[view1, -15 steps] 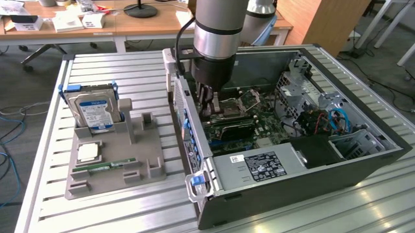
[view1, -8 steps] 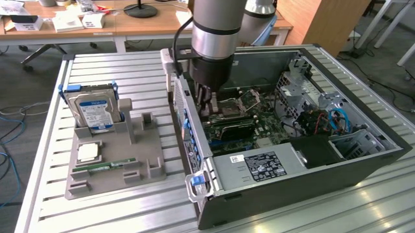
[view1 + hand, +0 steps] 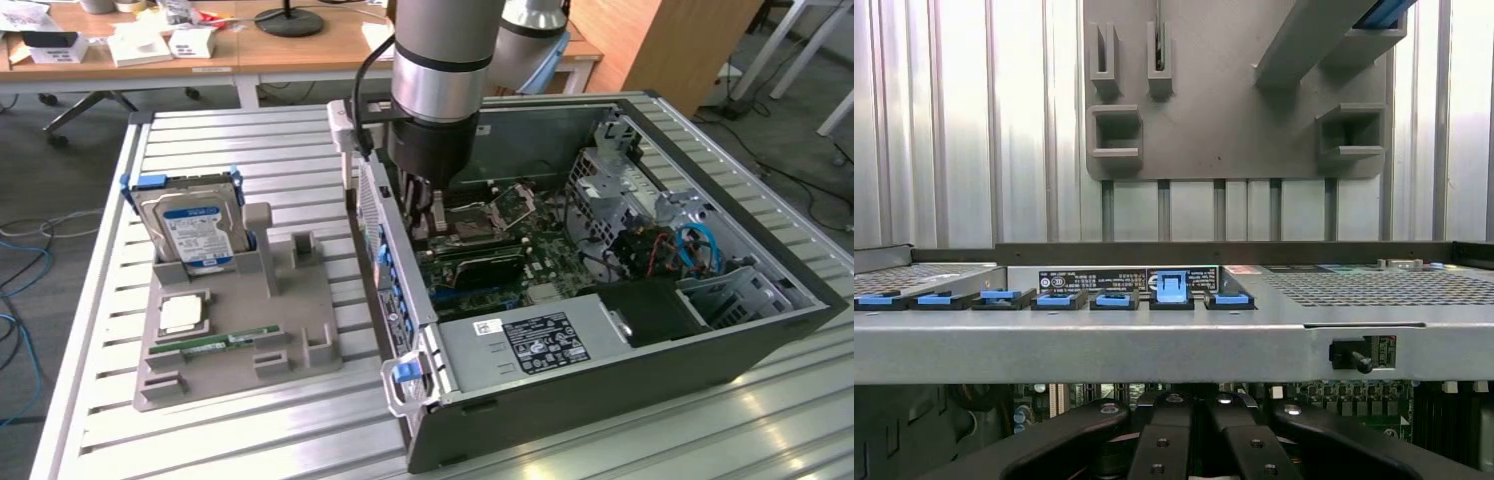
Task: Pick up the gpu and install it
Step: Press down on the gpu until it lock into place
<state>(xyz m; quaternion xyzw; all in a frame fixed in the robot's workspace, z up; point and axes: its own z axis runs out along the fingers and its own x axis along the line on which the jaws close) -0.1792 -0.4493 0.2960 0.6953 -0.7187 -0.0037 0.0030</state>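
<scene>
Slatted metal table (image 3: 267,420) under open computer case (image 3: 747,330), clenched claw (image 3: 430,232) inside, grey holder's (image 3: 1234,110) empty slots from the wrist.

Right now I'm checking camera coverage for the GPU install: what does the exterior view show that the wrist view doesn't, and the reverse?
Exterior view alone: the arm reaching down into the open computer case, its gripper low over the motherboard; the hard drive, the CPU chip and the green RAM stick on the gray holder.

Wrist view alone: a close look at the row of blue slot clips along the case's rear edge, and a label strip behind them.

Both: the gray holder, the slatted metal table and the case.
</scene>
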